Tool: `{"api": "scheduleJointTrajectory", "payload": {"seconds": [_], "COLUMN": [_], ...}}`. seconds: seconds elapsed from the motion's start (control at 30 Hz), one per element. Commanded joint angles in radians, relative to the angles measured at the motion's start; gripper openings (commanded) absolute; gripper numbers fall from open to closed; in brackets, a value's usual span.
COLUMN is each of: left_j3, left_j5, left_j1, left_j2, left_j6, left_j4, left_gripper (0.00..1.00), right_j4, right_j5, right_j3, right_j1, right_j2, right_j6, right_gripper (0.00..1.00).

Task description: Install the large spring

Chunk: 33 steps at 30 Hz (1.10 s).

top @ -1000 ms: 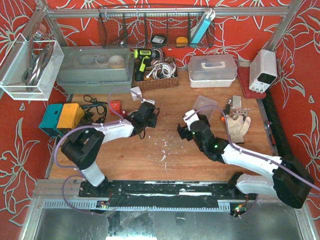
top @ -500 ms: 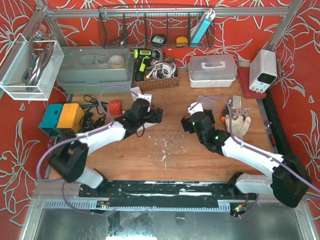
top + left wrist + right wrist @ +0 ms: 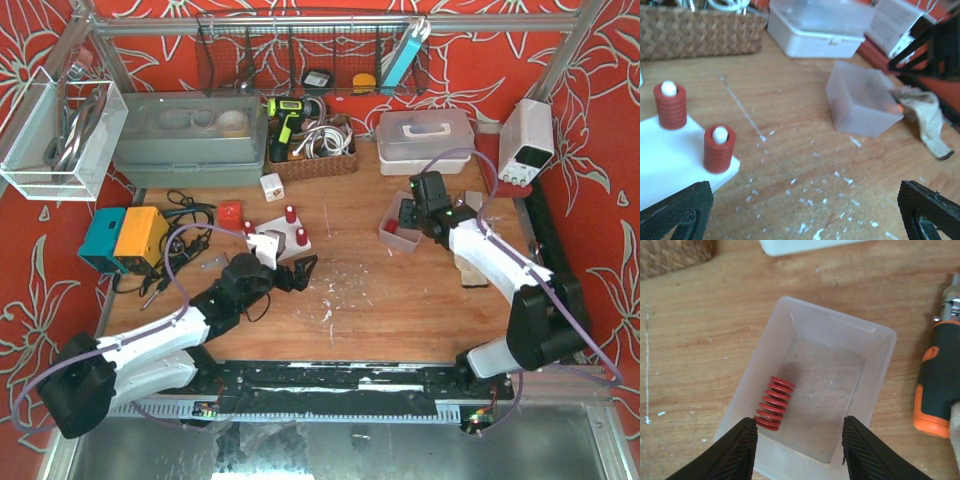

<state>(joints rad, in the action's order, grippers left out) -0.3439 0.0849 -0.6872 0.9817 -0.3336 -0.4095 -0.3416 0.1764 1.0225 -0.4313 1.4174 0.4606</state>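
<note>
A white base plate (image 3: 279,234) lies left of the table's middle, with red springs (image 3: 302,237) standing on its pegs; two of them (image 3: 719,148) show in the left wrist view. I cannot tell which is the large spring. My left gripper (image 3: 303,270) (image 3: 802,217) hangs open and empty just near of the plate. Another red spring (image 3: 774,403) lies on its side in a translucent bin (image 3: 880,365) (image 3: 393,238). My right gripper (image 3: 800,450) (image 3: 408,214) hovers open over that bin, its left finger (image 3: 735,452) close beside the spring's end, not gripping it.
An orange-and-black screwdriver (image 3: 939,385) and a work glove (image 3: 472,258) lie right of the bin. Along the back stand a wicker basket (image 3: 312,152), a white lidded box (image 3: 425,135), a grey tub (image 3: 190,135) and a power supply (image 3: 527,140). Teal and yellow boxes (image 3: 125,235) sit left.
My left gripper opened and drew back toward the near edge, uncovering the white plate and its springs. My right arm swung to the far right over the bin and its jaws narrowed.
</note>
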Motion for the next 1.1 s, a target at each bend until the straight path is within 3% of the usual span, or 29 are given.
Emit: {"api": "scheduleJointTrajectory", "payload": {"seconds": [0.0,0.13,0.4,0.7,1.07], "left_j3": [0.007,0.016,0.013,0.025,0.022], "left_j5": [-0.011,0.021,0.033,0.054,0.056], "left_j1": [-0.006,-0.008,-0.011,-0.015,-0.020], "left_j2": [-0.070,-0.091,-0.106,-0.137,-0.151], "left_j6": [0.015,0.020,0.024,0.027,0.028], "left_j4": [-0.132,-0.125,-0.112,-0.112,-0.103], "left_gripper": [1.00,1.00,1.00,1.00,1.00], "right_j4": [-0.098,-0.169,-0.157,-0.020,-0.116], "right_j5": [-0.156,-0.143,-0.157,-0.272,-0.203], "right_j3": [0.082,0.166,0.192,0.184,0.225], "right_j1": [0.046,0.060,0.065,0.069,0.068], "right_j2": [0.091,0.194,0.297,0.385,0.510], "right_j6": [0.082,0.137,0.218,0.203,0.134], "right_gripper": [0.47,0.44,0.42,0.42,0.39]}}
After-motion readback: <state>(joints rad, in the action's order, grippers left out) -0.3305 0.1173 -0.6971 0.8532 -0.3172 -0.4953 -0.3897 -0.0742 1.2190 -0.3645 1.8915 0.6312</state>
